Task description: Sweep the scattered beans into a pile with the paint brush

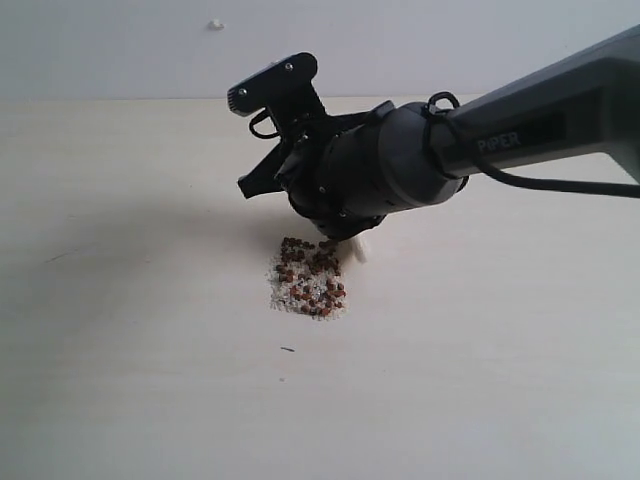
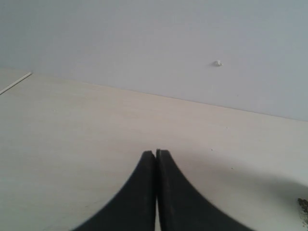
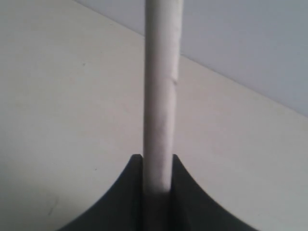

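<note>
Your right gripper (image 3: pixel 156 161) is clamped on the paint brush (image 3: pixel 161 96), holding it down at the edge of the pile (image 1: pixel 310 280) of beans (image 1: pixel 325 292) on the desk (image 1: pixel 150 380), likely to draw strays inward, while your left gripper (image 2: pixel 155 155) sits closed and empty, well apart.

Matt pale wood-grain table (image 1: pixel 120 380), matt black plastic right hand (image 3: pixel 157 158), smooth pale wooden paint brush (image 3: pixel 161 96).
</note>
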Available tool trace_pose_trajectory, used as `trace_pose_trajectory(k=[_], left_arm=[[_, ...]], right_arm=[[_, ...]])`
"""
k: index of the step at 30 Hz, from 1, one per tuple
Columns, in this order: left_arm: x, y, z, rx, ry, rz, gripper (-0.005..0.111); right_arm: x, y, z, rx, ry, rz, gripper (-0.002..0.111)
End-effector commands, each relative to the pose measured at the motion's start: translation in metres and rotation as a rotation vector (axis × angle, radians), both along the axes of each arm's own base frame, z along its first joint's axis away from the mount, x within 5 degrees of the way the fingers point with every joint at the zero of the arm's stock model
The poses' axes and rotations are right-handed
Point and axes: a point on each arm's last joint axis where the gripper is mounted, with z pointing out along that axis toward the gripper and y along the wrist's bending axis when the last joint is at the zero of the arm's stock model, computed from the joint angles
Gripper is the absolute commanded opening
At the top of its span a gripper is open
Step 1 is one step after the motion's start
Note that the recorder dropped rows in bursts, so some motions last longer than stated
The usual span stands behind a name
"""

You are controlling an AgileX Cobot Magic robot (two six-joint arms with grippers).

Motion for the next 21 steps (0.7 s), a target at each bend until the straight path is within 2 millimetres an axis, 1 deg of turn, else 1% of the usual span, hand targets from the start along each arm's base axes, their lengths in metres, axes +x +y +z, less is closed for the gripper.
trace_pose_trajectory(k=[1, 11, 14, 15, 18, 21], left_arm=[[0.0, 0.0, 0.0, -0.01, -0.003, 0.001, 0.0], [0.0, 0.0, 0.0, -0.01, -0.003, 0.001, 0.0], [0.0, 0.0, 0.0, -0.01, -0.003, 0.001, 0.0], [0.0, 0.0, 0.0, -0.01, -0.003, 0.001, 0.0], [0.0, 0.0, 0.0, -0.01, -0.003, 0.001, 0.0], [0.0, 0.0, 0.0, -0.01, -0.003, 0.001, 0.0]], right_arm=[[0.001, 0.007, -0.003, 0.03, 0.041, 0.066, 0.0], [-0.002, 0.013, -0.005, 0.057, 0.079, 0.109, 0.0], [-0.006, 0.016, -0.001, 0.054, 0.063, 0.109, 0.0], [-0.007, 0.016, 0.001, 0.049, 0.048, 0.102, 0.0], [-0.01, 0.017, 0.017, 0.026, -0.018, 0.081, 0.0], [-0.014, 0.015, 0.042, 0.007, -0.094, 0.063, 0.0]])
